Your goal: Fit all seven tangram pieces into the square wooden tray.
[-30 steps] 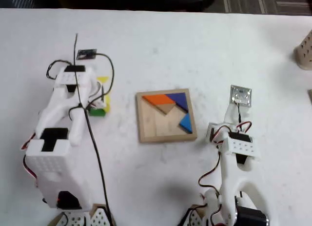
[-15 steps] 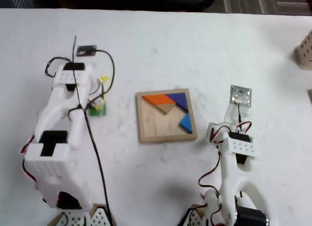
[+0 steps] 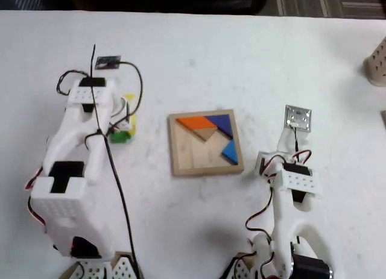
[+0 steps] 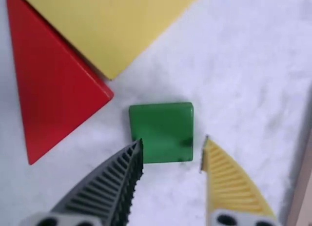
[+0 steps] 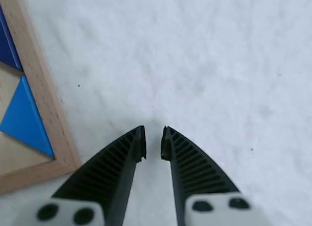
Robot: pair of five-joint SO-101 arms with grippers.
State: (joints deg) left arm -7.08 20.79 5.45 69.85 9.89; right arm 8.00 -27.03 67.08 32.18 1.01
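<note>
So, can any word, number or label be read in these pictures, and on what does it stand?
None can be read.
The tray, the green square, the red triangle and the yellow piece are plain.
The small silver plate is too small to tell.

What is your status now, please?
Left tool open, flanking small green square piece. Right tool almost shut, empty, beside square wooden tray. Red triangle, yellow piece lie close by.

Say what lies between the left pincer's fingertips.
The green square: in the left wrist view its near part shows between the tips of the open left pincer, flat on the table.
</note>
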